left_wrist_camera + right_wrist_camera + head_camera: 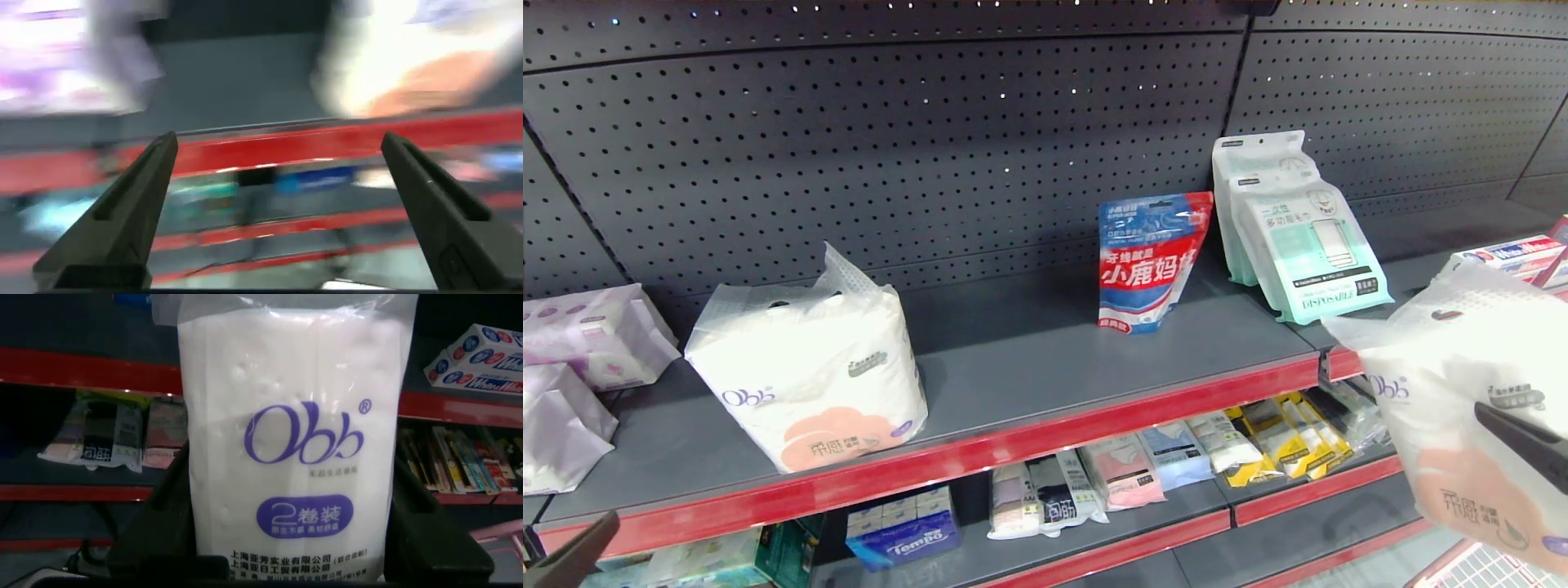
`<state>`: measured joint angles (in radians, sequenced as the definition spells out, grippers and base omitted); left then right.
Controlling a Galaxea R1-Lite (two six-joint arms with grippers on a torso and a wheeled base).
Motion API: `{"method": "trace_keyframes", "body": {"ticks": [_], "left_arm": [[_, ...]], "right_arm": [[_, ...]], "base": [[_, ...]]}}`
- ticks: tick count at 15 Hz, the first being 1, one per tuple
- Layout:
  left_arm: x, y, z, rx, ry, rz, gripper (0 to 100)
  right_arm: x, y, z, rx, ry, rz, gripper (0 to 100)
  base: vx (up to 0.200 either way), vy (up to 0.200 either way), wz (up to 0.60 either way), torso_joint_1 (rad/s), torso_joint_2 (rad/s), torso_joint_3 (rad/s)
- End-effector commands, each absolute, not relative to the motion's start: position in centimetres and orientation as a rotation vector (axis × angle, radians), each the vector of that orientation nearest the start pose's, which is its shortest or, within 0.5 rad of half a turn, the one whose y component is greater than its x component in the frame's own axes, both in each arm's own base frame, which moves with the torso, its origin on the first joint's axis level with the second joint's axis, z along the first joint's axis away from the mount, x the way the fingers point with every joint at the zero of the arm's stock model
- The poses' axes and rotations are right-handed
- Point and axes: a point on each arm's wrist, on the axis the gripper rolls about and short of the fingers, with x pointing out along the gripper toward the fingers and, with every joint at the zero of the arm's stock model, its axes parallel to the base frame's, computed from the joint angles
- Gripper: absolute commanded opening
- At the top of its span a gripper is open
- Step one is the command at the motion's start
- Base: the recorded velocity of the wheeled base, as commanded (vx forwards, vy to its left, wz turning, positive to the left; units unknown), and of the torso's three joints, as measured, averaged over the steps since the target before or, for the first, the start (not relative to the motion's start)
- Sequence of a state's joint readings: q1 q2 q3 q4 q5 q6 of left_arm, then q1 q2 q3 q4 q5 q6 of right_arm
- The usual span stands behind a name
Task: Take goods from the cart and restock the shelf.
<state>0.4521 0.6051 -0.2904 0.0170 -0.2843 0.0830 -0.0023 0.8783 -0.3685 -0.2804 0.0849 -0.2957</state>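
nearby, green packs [1307, 237] lean beside the right tool's [286, 531] tissue pack [286, 416].

**Greys, red trim, pale packaging**

The shelf [1013, 384] has a grey deck with a red strip along its front edge, and its dark grey back panel [890, 163] is dotted with holes. Near the left end, a white roll pack [817, 367] bears purple lettering and a peach patch; the second roll pack [1462, 384], off the right end, matches it. Towards the back stand a red-and-blue pouch [1147, 261] with white characters and mint-and-white packs [1307, 237]. Lilac-and-white packs [580, 343] lie at the left edge
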Motion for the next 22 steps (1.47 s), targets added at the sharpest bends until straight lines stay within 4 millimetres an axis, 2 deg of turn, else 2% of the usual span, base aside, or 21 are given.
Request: {"method": "trace_keyframes", "body": {"ticks": [1, 4, 8, 10, 16, 22], "left_arm": [[4.3, 1.5, 15.6, 0.033, 0.362, 0.218, 100], [4.2, 1.1, 15.0, -0.006, 0.357, 0.073, 100], [4.7, 1.0, 15.5, 0.042, 0.328, 0.0, 100], [4.8, 1.0, 15.8, 0.052, 0.303, -0.007, 100], [4.0, 0.7, 16.6, 0.084, 0.232, -0.006, 100], [3.6, 0.6, 17.3, 0.13, 0.144, 0.004, 100]], "right_arm": [[9.5, 0.1, 18.1, -0.289, 0.236, 0.116, 0], [9.4, 0.1, 18.0, -0.252, 0.234, 0.105, 0], [9.4, 0.1, 18.3, -0.236, 0.225, 0.105, 0], [9.4, 0.1, 18.3, -0.236, 0.222, 0.105, 0], [9.3, 0.1, 18.6, -0.243, 0.211, 0.106, 0], [9.3, 0.1, 18.9, -0.254, 0.199, 0.109, 0]], "base": [[0.0, 0.0, 0.0, 0.0, 0.0, 0.0], [0.0, 0.0, 0.0, 0.0, 0.0, 0.0], [0.0, 0.0, 0.0, 0.0, 0.0, 0.0], [0.0, 0.0, 0.0, 0.0, 0.0, 0.0], [-0.2, 0.0, 0.0, 0.008, 0.0, 0.003], [0.0, 0.0, 0.0, 0.0, 0.0, 0.0]]}}
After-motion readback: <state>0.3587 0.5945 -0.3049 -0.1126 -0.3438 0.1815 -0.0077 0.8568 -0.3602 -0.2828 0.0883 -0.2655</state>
